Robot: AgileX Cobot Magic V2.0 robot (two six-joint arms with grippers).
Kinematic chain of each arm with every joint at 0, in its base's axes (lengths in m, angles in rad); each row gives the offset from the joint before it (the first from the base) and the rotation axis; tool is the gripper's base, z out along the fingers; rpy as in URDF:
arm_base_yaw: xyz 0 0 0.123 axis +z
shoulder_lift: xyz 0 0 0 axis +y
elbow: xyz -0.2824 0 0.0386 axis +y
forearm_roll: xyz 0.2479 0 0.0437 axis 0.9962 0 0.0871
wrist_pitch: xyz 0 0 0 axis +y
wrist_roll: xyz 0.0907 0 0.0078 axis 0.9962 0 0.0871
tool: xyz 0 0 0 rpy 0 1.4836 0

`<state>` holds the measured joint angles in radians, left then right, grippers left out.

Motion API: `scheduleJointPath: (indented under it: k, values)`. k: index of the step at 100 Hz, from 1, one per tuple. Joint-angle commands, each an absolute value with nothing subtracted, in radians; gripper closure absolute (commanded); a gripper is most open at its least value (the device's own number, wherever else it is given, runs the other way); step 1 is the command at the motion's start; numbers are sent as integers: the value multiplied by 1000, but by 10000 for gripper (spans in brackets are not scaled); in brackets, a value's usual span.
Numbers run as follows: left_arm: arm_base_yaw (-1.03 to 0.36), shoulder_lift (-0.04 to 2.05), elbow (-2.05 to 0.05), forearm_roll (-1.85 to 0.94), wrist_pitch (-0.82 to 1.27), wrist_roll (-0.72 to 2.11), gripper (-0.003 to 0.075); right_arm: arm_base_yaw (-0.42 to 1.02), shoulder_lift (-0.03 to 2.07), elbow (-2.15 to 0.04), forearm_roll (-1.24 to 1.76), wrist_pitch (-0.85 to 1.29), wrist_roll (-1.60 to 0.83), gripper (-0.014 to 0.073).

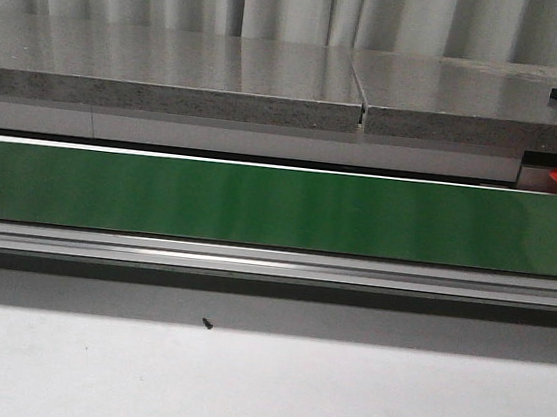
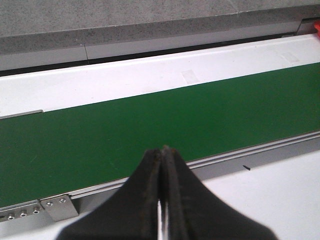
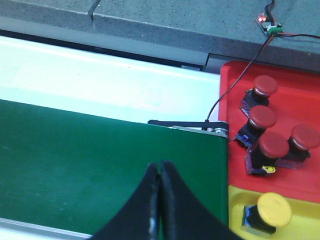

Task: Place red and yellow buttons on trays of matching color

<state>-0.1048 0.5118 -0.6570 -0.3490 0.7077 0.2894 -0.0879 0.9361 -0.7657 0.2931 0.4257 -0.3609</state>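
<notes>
Four red buttons point(image 3: 264, 86) sit in the red tray point(image 3: 300, 100).

I'm seeing R gripper point(image 3: 159, 172) w/ fingers pressed together over green belt point(image 3: 100, 165); four red buttons point(image 3: 272, 145) sitting in red tray point(image 3: 300, 95), yellow button point(image 3: 272, 210) in yellow tray point(image 3: 305, 227).

Four red buttons point(image 3: 272, 131) on red tray point(image 3: 300, 95); yellow button point(image 3: 272, 210) on yellow tray point(image 3: 300, 227).

Soft, even light fills all three views, with pale sheen streaking the green belt point(image 1: 279, 207). The dark end effector point(image 2: 163, 150) sits blurred close to each wrist camera; the white panel point(image 3: 100, 80) washes out bluish.
</notes>
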Motion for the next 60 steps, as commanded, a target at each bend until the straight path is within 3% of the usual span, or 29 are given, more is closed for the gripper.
scheduleJointPath:
  k: [1, 20, 60]
  values:
    - [-113, 516, -683, -370, 643, 286, 741, -77, 895, -781, 253, 387, -275, 661]
    - [-113, 516, -683, -370, 643, 286, 741, -24, 833, -766, -96, 466, 138, 661]
    - [-113, 516, -683, -372, 643, 286, 741, -29, 620, -572, 25, 419, -38, 661]
